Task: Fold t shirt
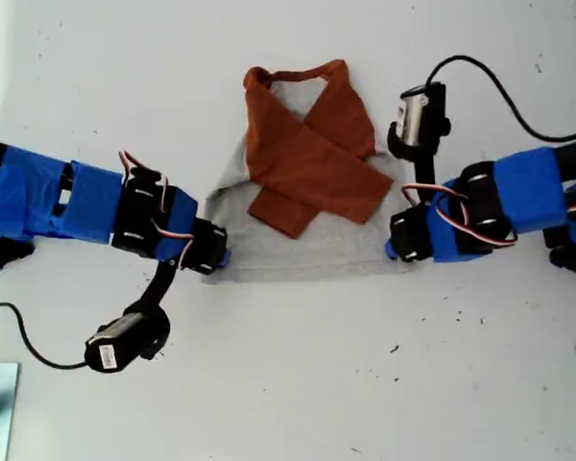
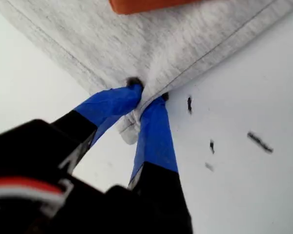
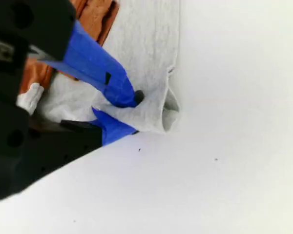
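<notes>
The t shirt [image 1: 298, 257] lies flat on the white table, grey body up, with its rust-orange sleeves [image 1: 312, 163] crossed over the chest. My first gripper [image 2: 147, 95] is shut on a bottom hem corner of the t shirt [image 2: 185, 44], and the fabric bunches between its blue fingers. My second gripper [image 3: 136, 113] is shut on another hem corner of the t shirt [image 3: 154, 58]. In the exterior view one arm's gripper [image 1: 219, 257] pinches the hem corner at that view's left. The other arm's gripper [image 1: 396, 252] pinches the corner at its right. The wrist views do not show which arm is which.
A wrist camera [image 1: 120, 344] on a stalk with a black cable hangs below the arm at the exterior view's left. Another wrist camera [image 1: 420, 113] sits above the arm at its right. Small dark specks [image 2: 259, 141] mark the table [image 1: 298, 384].
</notes>
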### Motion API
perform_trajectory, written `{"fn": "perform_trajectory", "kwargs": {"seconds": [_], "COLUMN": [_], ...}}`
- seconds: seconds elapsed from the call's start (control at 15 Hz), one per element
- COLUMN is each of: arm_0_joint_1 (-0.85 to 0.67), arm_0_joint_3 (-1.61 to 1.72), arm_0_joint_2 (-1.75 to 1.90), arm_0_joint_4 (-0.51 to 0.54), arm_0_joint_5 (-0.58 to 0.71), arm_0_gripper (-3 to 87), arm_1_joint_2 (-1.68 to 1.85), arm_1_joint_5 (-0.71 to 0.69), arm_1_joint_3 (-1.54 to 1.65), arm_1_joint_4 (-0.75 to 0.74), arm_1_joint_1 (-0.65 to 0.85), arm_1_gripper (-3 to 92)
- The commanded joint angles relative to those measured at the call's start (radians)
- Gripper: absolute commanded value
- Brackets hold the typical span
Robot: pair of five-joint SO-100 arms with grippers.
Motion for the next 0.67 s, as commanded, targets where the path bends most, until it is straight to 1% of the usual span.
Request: {"fn": "perform_trajectory", "kwargs": {"seconds": [0.0,0.07,0.13,0.2,0.27,0.33,0.47,0.53,0.6], "arm_0_joint_1": [0.120,0.170,0.206,0.216,0.199,0.166,0.020,-0.106,-0.273], "arm_0_joint_3": [-0.044,-0.044,-0.048,-0.052,-0.061,-0.066,-0.066,-0.052,0.011], "arm_0_joint_2": [0.110,0.140,0.150,0.150,0.153,0.189,0.314,0.387,0.489], "arm_0_joint_4": [0.035,0.032,0.023,0.012,0.014,0.032,0.094,0.156,0.195], "arm_0_joint_5": [-0.055,-0.086,-0.112,-0.115,-0.100,-0.077,0.006,0.060,0.092], "arm_0_gripper": [-0.3,-0.3,-0.3,-0.3,-0.3,-0.3,-0.3,-0.3,-0.3], "arm_1_joint_2": [0.163,0.193,0.173,0.141,0.127,0.153,0.265,0.321,0.368], "arm_1_joint_5": [0.031,0.038,0.034,-0.002,-0.046,-0.103,-0.227,-0.281,-0.350], "arm_1_joint_3": [-0.028,-0.069,-0.120,-0.158,-0.190,-0.198,-0.189,-0.149,-0.074], "arm_1_joint_4": [0.084,0.112,0.133,0.129,0.121,0.097,0.049,0.008,-0.061], "arm_1_joint_1": [-0.129,-0.186,-0.210,-0.202,-0.163,-0.103,0.095,0.236,0.387], "arm_1_gripper": [3.1,3.1,3.0,3.0,3.0,3.0,3.0,3.1,5.4]}}
